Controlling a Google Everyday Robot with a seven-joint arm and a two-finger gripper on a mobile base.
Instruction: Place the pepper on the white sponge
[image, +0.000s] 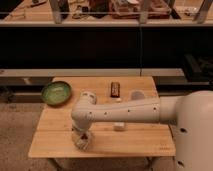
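My gripper (83, 140) hangs from the white arm (125, 111) and sits low over the front left part of the wooden table (145, 142). A small dark reddish patch shows at the gripper, possibly the pepper; I cannot tell for sure. A small white block, likely the white sponge (119, 126), lies on the table just under the forearm, to the right of the gripper and apart from it.
A green bowl (56, 92) stands at the back left. A dark brown bar (115, 89) lies at the back middle, and a pale round object (136, 95) to its right. Dark shelving runs behind the table. The robot's white body (195, 135) fills the right.
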